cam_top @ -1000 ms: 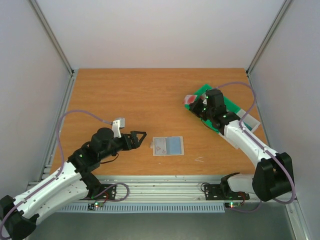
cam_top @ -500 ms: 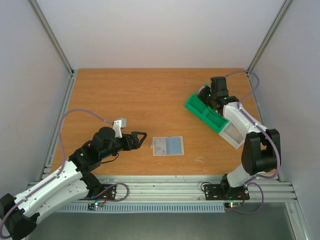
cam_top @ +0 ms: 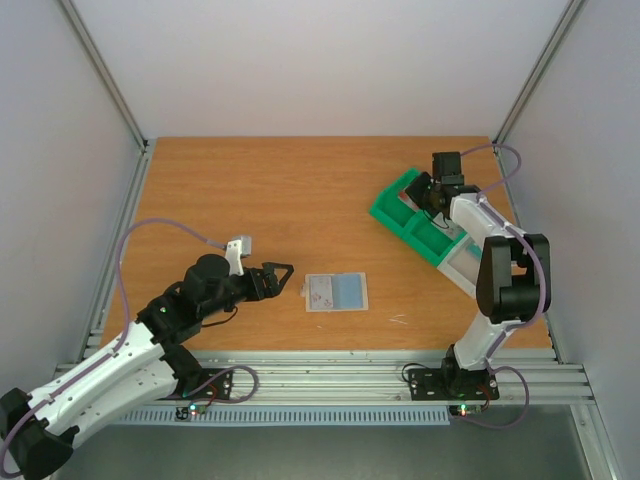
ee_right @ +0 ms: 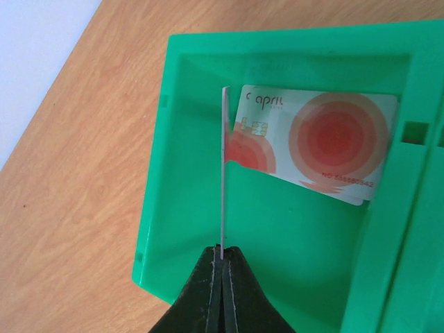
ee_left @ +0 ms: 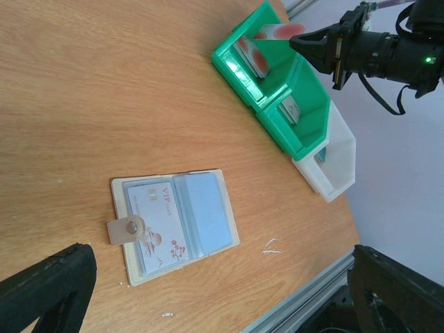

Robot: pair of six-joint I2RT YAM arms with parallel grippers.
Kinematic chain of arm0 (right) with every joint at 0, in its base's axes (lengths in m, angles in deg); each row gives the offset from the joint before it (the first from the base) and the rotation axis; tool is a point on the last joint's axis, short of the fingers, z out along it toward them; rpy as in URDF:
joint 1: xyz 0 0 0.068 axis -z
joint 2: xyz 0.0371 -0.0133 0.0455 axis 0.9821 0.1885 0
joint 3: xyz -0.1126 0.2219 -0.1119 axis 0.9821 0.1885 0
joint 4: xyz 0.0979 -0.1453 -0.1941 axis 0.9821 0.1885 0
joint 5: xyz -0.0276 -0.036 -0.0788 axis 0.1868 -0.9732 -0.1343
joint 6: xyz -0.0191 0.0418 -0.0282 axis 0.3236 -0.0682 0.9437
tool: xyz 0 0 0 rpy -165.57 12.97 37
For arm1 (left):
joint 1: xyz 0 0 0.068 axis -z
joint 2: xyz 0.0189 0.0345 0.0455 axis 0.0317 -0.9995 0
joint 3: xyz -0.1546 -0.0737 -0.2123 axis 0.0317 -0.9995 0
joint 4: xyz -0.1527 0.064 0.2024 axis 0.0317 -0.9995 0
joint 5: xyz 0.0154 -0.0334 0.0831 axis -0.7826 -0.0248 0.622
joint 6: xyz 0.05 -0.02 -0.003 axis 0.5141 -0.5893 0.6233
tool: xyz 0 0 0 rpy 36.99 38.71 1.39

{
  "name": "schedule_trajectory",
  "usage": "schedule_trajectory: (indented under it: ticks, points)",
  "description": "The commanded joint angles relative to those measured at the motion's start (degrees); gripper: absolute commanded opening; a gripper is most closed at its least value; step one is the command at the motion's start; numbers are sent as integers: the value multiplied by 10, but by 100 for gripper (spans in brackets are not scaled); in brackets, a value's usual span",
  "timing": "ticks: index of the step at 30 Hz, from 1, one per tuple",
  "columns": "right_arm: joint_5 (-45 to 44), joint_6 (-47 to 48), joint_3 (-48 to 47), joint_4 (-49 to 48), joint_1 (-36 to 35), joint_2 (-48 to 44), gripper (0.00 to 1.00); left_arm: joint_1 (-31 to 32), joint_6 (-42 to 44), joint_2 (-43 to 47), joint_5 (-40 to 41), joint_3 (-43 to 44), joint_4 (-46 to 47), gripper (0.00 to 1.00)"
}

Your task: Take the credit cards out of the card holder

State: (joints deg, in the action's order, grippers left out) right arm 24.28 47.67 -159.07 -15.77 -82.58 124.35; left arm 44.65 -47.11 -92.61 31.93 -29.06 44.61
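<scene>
The pale beige card holder [ee_left: 128,229] lies open on the table [cam_top: 337,292], with a white VIP card [ee_left: 156,222] and a blue card [ee_left: 205,211] in its pockets. My left gripper [cam_top: 288,277] hangs open just left of the holder, touching nothing; in the left wrist view its fingers [ee_left: 48,291] frame the bottom corners. My right gripper [ee_right: 222,253] is shut on a pinkish-red credit card [ee_right: 223,173], seen edge-on and upright over the end compartment of the green tray [ee_right: 187,173]. Another red-circled card [ee_right: 326,142] lies inside that compartment.
The green compartment tray [cam_top: 410,215] lies diagonally at the table's right, with a white bin [cam_top: 470,265] at its near end. A card leans in a middle compartment [ee_left: 291,111]. White walls and metal posts enclose the table, and a rail runs along its near edge.
The right arm has folded back and lowered its gripper, carrying its card from the tray's left end to above the far compartment. The left arm and the holder have not moved.
</scene>
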Motion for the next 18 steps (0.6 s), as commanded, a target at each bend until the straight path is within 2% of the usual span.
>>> schedule_trajectory:
  ticks: [1,11,18]
  points:
    - [53,-4,-11,-44,18,28,1,1,-2,-1,0,-8,29,99]
    - [90,-7,-27,-71,26,78,1,1,-5,-5,-1,-9,35,99]
    - [67,-4,-36,-51,45,92,2,1,-3,-3,0,-9,35,99]
